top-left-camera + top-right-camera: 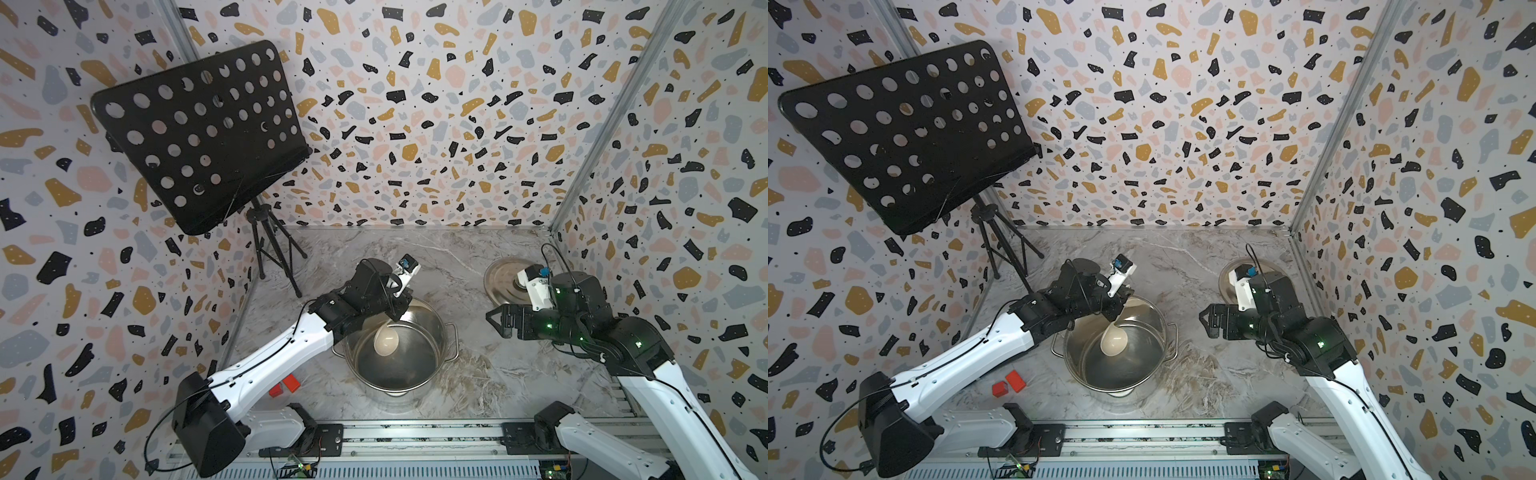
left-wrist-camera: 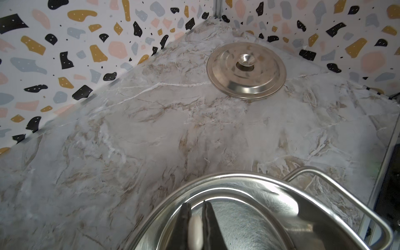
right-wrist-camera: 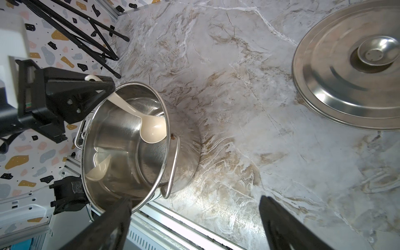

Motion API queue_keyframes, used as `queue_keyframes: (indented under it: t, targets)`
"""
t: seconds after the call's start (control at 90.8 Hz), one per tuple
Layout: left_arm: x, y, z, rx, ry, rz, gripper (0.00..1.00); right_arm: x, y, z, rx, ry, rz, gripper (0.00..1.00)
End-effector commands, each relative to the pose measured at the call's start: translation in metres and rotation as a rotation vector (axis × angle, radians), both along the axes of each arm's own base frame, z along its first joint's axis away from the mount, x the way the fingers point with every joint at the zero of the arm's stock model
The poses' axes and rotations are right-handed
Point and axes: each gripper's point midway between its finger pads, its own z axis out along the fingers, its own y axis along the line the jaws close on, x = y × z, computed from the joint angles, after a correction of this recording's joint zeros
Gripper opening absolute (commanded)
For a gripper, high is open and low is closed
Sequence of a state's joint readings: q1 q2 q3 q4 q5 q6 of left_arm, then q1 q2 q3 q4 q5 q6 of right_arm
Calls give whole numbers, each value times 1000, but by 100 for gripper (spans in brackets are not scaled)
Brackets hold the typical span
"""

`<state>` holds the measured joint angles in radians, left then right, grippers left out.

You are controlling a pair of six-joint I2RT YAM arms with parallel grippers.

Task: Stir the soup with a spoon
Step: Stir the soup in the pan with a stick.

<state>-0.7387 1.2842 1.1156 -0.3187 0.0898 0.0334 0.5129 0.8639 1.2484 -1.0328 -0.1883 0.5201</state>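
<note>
The steel stockpot (image 1: 428, 332) (image 1: 1148, 328) stands in the middle of the marble table. Its inside (image 3: 121, 134) is bare shiny metal, and no soup shows. The cream-white spoon hangs into it, bowl (image 1: 385, 338) (image 1: 1113, 343) (image 3: 152, 129) low inside. My left gripper (image 1: 395, 312) (image 1: 1118, 309) hovers over the pot's far rim, shut on the spoon's handle (image 2: 194, 229), which sits between the two dark fingers. My right gripper (image 1: 494, 320) (image 1: 1206, 320) (image 3: 194, 200) is open and empty, to the right of the pot and apart from it.
The flat steel lid (image 1: 503, 278) (image 2: 246, 71) (image 3: 346, 75) lies at the back right, partly under my right wrist. A black music stand (image 1: 199, 133) rises at the back left. Two red blocks (image 1: 1009, 384) lie at the front left. A metal rail (image 1: 415, 436) runs along the front.
</note>
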Motion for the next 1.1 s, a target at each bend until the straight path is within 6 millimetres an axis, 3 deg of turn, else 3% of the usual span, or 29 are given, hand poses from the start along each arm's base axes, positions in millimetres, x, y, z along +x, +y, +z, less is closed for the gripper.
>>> queue_keyframes:
  t: [0.0,0.209,0.408,0.595,0.76,0.892,1.09]
  targets:
    - [-4,-34,34,-115,-52,-83,0,-2,-4,4,0,-14,-16,97]
    - [-34,-76,35,-118,-44,-200,0,-2,-5,4,-2,-14,-20,97]
    - [-80,-84,28,-95,-10,-294,0,-2,-6,4,-5,-17,-26,97]
    - [-123,-63,16,-77,35,-340,0,-1,-6,1,-12,-7,-28,97]
    - [-144,-29,5,-65,72,-318,0,1,-4,1,-16,-5,-18,97]
    - [-146,0,-2,-30,61,-254,0,2,-3,-2,-19,5,-18,98]
    - [-131,32,-1,-8,23,-90,0,2,-3,-4,-24,12,-17,100]
